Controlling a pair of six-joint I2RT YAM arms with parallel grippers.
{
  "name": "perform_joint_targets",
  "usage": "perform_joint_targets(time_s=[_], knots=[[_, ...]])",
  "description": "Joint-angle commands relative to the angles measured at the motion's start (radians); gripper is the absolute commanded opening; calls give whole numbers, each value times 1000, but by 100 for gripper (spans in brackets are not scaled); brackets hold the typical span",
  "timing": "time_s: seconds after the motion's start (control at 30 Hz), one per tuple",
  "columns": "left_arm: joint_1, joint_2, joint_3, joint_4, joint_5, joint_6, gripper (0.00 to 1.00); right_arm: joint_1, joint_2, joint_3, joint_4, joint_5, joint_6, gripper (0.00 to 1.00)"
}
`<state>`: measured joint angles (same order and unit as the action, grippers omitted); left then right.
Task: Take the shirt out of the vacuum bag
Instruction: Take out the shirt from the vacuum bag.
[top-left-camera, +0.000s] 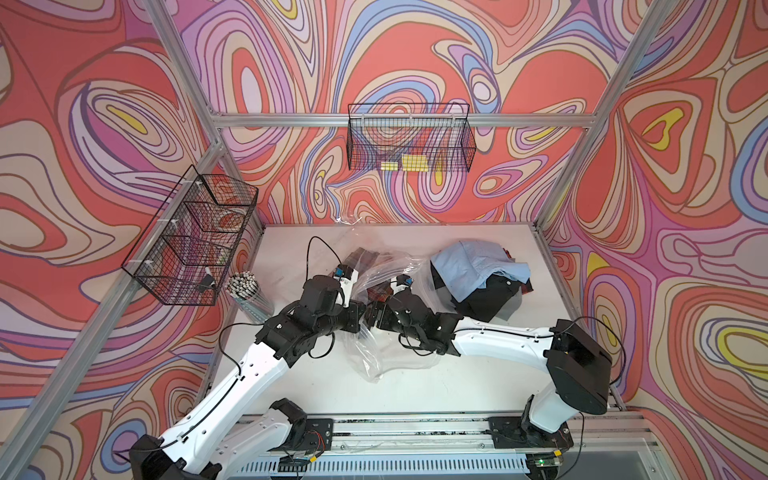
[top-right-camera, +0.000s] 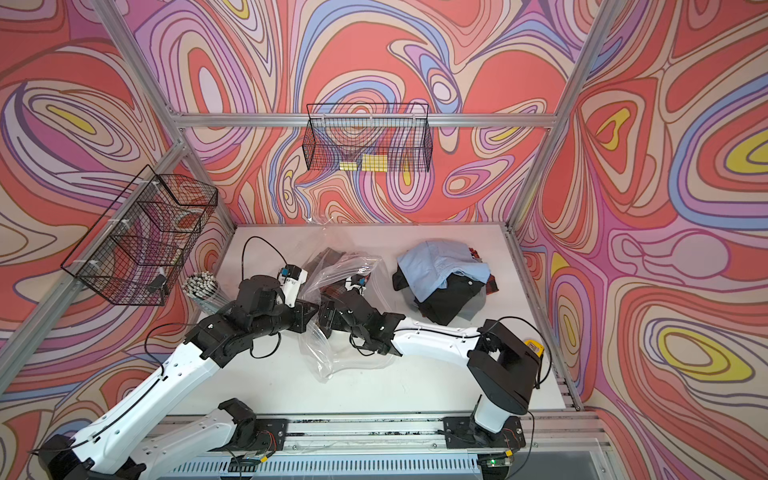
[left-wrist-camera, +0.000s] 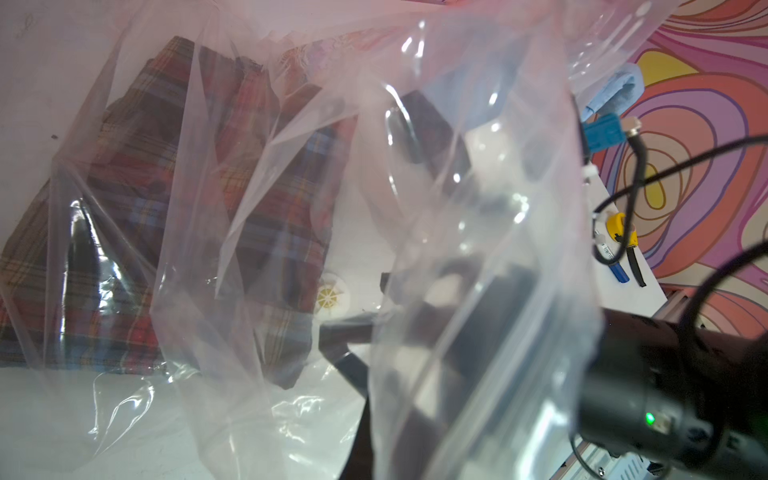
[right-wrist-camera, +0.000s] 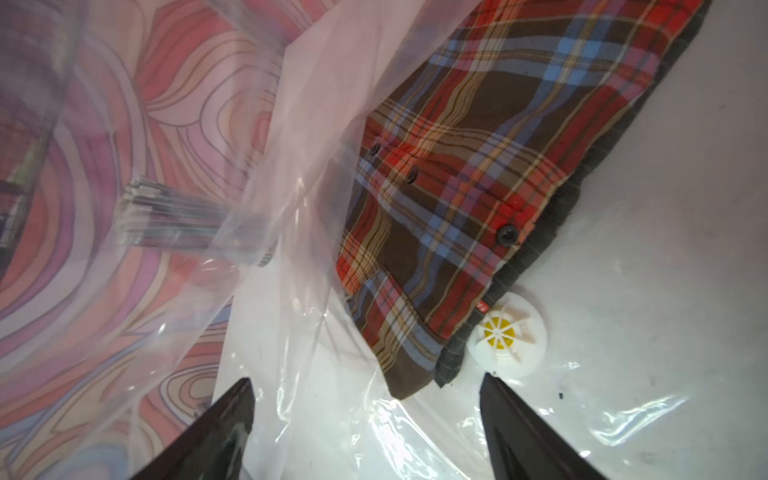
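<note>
The crinkly clear vacuum bag (top-left-camera: 376, 357) (top-right-camera: 328, 359) lies mid-table, its film puffed up. Inside it is the red, brown and blue plaid shirt (top-left-camera: 376, 289) (left-wrist-camera: 166, 208) (right-wrist-camera: 478, 187), with the bag's round white valve (right-wrist-camera: 507, 332) (left-wrist-camera: 332, 301) beside its corner. My left gripper (top-left-camera: 360, 318) (top-right-camera: 312, 316) is shut on the bag's film, which drapes across the left wrist view and hides the jaws. My right gripper (right-wrist-camera: 365, 380) (top-left-camera: 372, 319) faces it at the bag, open wide. Its dark fingers (right-wrist-camera: 232, 415) straddle film just short of the shirt's corner.
A pile of clothes, a light blue shirt (top-left-camera: 478, 266) on black garments (top-left-camera: 494, 297), lies on the white table (top-left-camera: 457, 374) at the right. A bundle of thin rods (top-left-camera: 245, 291) stands at the left edge. Wire baskets (top-left-camera: 409, 141) (top-left-camera: 191, 237) hang on the back and left walls.
</note>
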<state>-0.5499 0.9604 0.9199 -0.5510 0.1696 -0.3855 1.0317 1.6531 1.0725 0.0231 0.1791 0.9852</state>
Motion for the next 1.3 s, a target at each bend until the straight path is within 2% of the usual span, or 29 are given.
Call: perform_joint_targets(time_s=[0.0, 0.23, 0.4, 0.57, 0.8, 1.1, 1.27], knots=[[5, -14, -6, 32, 1, 3, 0, 22, 10, 5, -22, 61, 8, 88], [5, -25, -10, 28, 3, 2, 0, -7, 107, -82, 122, 66, 64, 89], [5, -28, -12, 34, 3, 2, 0, -82, 146, -103, 204, 8, 84, 88], [5, -19, -10, 39, 20, 2, 0, -128, 208, -28, 214, -28, 54, 88], [5, -28, -14, 33, 10, 4, 0, -211, 288, -18, 302, -100, 117, 87], [5, -26, -13, 33, 10, 6, 0, -234, 350, 111, 256, -130, 66, 87], [5, -28, -15, 28, 10, 5, 0, -237, 378, 101, 271, -132, 79, 87]])
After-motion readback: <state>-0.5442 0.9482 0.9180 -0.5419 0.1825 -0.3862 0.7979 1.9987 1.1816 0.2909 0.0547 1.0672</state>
